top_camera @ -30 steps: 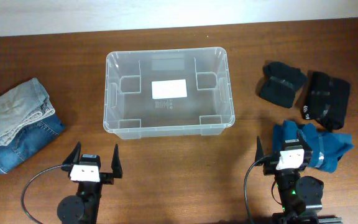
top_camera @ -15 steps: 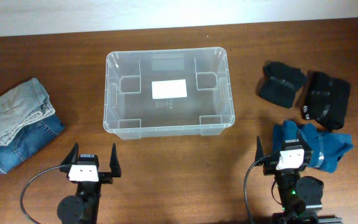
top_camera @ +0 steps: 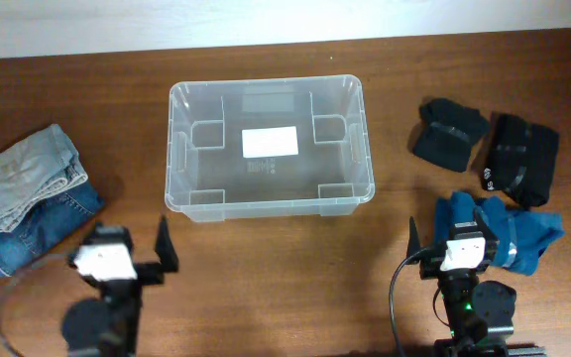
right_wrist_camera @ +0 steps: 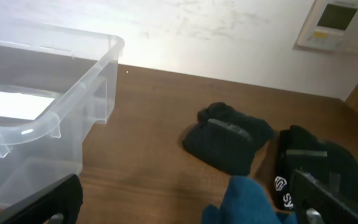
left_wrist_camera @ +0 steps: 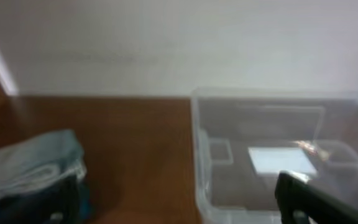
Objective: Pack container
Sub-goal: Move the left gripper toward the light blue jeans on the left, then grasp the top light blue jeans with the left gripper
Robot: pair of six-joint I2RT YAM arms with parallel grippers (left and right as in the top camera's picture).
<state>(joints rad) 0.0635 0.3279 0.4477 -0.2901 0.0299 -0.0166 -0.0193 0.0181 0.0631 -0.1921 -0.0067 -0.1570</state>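
Overhead looks down — low wrist views both face the container.

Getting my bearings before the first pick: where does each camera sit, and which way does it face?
Overhead: above the table, looking straight down on the container, jeans, black garments and blue cloth; left gripper and right gripper show at the bottom edge.
Left wrist: low on the left arm, facing the back wall across jeans and container; own fingers in the lower corners.
Right wrist: low, facing the back wall past the container's corner and black garments; own fingers likewise.
Shared: both wrist views catch the container's white label.
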